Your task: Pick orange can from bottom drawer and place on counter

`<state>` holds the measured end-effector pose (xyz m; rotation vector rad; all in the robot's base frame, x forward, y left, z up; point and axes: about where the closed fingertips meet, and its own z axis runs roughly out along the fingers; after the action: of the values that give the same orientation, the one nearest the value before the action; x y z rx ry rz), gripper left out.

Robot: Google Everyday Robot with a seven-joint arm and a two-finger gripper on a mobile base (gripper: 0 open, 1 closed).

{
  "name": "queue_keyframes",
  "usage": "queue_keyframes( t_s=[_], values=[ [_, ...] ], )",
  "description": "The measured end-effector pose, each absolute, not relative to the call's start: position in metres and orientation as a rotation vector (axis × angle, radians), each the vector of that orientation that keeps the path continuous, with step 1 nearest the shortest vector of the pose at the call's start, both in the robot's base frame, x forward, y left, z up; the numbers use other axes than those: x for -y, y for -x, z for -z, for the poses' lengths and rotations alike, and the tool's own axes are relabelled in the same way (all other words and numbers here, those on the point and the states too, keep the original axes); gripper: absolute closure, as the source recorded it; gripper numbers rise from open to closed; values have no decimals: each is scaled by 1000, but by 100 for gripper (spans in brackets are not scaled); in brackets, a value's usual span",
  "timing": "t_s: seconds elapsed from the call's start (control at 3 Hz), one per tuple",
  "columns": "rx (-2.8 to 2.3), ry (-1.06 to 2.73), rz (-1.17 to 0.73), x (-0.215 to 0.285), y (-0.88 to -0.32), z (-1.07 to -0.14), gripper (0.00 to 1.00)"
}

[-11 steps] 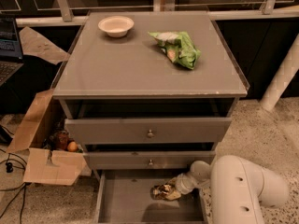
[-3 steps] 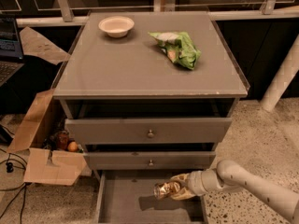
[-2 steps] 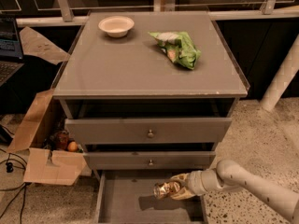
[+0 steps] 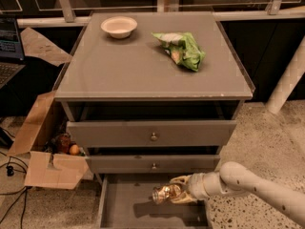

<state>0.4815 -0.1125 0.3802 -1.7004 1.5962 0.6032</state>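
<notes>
The tool (image 4: 175, 193) is clamped on the orange can (image 4: 163, 194), holding it sideways well above the bottom drawer (image 4: 125, 210) floor. Rising carelessly, the can could clip the drawer front (image 4: 119, 164) above and slip loose before reaching the tabletop (image 4: 143, 70).

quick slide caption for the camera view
Gripper grips the orange can sideways over the open bottom drawer; the counter carries a bowl and green snack bag.
</notes>
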Motion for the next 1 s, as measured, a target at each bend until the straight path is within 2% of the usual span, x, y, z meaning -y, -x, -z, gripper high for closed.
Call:
queue_keyframes(
  t_s=[0.67,1.0],
  values=[
    [-1454,1803,-527,73,-450,-489,100],
    [-1407,1824,-447,67,-463,-544,100]
  ],
)
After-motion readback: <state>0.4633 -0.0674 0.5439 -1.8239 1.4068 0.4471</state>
